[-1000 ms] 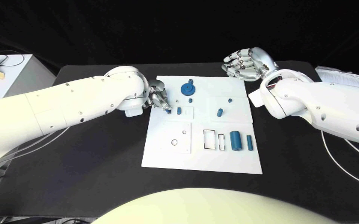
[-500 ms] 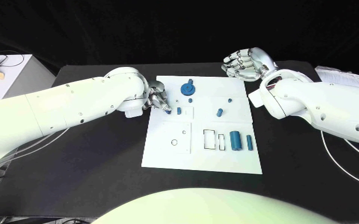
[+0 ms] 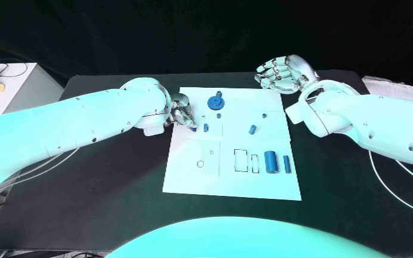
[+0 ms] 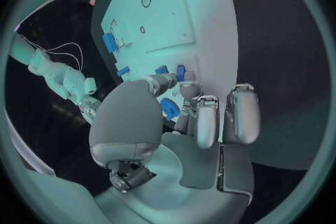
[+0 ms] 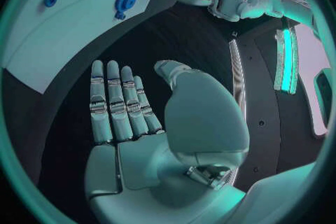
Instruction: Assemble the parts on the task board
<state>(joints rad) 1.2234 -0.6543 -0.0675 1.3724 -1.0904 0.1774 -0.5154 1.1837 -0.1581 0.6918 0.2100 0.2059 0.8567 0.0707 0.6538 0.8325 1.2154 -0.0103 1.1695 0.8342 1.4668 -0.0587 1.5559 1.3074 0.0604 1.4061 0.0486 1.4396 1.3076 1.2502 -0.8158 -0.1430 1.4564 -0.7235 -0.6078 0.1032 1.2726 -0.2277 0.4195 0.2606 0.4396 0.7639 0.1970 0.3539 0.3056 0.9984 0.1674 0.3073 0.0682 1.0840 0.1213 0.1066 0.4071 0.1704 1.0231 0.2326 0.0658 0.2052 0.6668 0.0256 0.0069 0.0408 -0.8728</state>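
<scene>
Two hands of mine are in the head view, one at each upper side of the task board [image 3: 194,180], the white plate lying in the middle of the black table [image 3: 103,186]. My left hand [image 3: 182,114] sits at the board's upper left edge, fingers bent down toward a small blue peg [image 3: 206,127] standing just beside them. From the left wrist view those fingers [image 4: 203,123] are curled in over the board's edge, and a small blue part [image 4: 168,108] shows just under them; I cannot tell whether I am pinching it or only touching it.

My right hand [image 3: 282,73] is raised off the board's upper right corner, above the table, holding nothing. In the right wrist view its fingers [image 5: 115,106] lie straight, side by side, with the thumb standing apart.

On the board, a blue round gear [image 3: 216,102] sits at the upper middle, with a tiny blue stud [image 3: 219,115] just below it. Right of centre lies a tilted blue pin [image 3: 253,129], and a small blue dot [image 3: 263,114] above it. At the lower right a thick blue cylinder [image 3: 270,162] lies upright in the frame beside a thinner blue bar [image 3: 286,163], both just right of two rectangular slots [image 3: 247,160]. A small round hole [image 3: 200,164] is at the lower left.
</scene>
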